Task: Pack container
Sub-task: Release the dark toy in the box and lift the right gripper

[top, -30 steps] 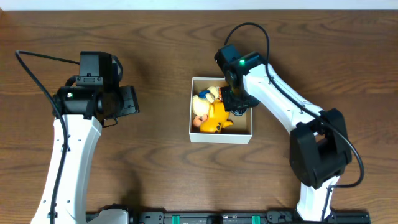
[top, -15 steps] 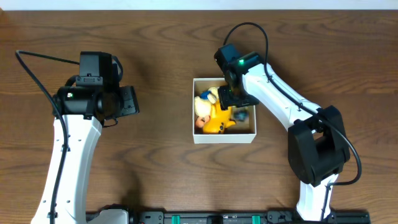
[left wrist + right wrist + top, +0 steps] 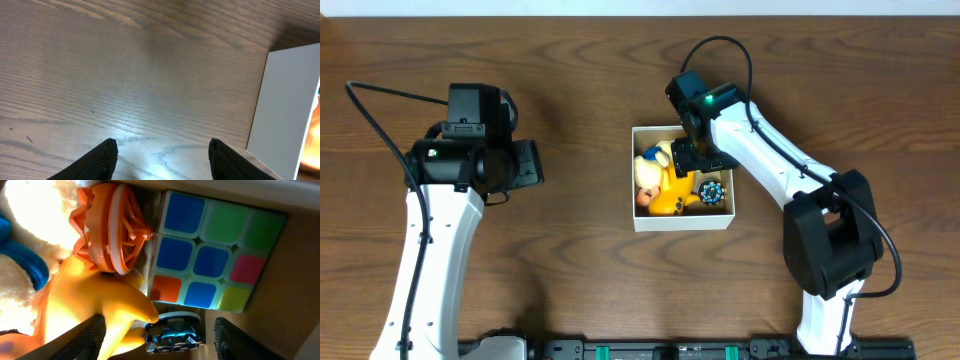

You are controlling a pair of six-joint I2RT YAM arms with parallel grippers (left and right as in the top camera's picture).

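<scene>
Container (image 3: 683, 222) is being supported nr centre of surface (image 3: 580, 60), slightly twd right edge. Right gripper (image 3: 165, 340) is being held spread inside it, over yellow toy (image 3: 100, 295) & cube (image 3: 210, 255). Left gripper (image 3: 162, 160) is being held spread above surface, beside container's wall.

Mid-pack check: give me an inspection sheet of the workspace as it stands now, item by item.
Surface: brown wood-grain table, bare where it shows.
Job's things: container right of centre, open-topped, holding a yellow toy, a cream plush, a dark round toy, a colour cube and an orange wheel.
Clutter: nothing seen outside the container.
Grippers: left gripper open over bare table, the container's white wall to its side; right gripper open, over the toys inside the container.
Cables: black cable running to the left arm; second cable arched above the right arm.
Surroundings: pale strip past the far edge; black rail at the near edge.
</scene>
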